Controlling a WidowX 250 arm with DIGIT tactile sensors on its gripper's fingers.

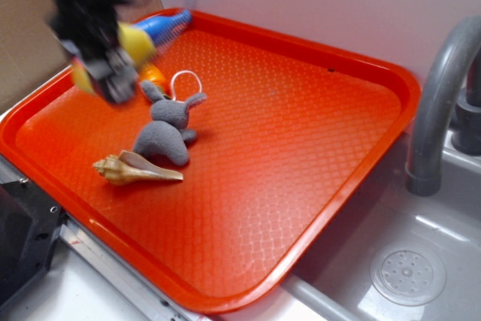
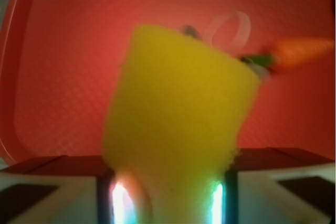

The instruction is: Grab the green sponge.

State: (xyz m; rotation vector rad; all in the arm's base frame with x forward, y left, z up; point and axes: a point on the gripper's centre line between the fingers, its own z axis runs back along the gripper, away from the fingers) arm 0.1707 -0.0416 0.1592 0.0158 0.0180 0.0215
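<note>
The green sponge (image 2: 178, 108) is a yellow foam block that fills the middle of the wrist view, pinched at its lower end between my two fingers. My gripper (image 2: 168, 198) is shut on it. From the exterior view my gripper (image 1: 113, 73) is blurred and hangs over the far left corner of the orange tray (image 1: 301, 148). The yellow sponge (image 1: 135, 41) bulges out on either side of the jaws. The sponge's dark layer does not show.
A grey plush rabbit (image 1: 169, 129) with a white loop lies on the tray, a tan seashell (image 1: 135, 171) in front of it. An orange carrot toy (image 2: 302, 52) and a blue brush (image 1: 161, 26) lie near the gripper. A grey faucet (image 1: 443, 95) and sink drain (image 1: 406, 272) are at the right.
</note>
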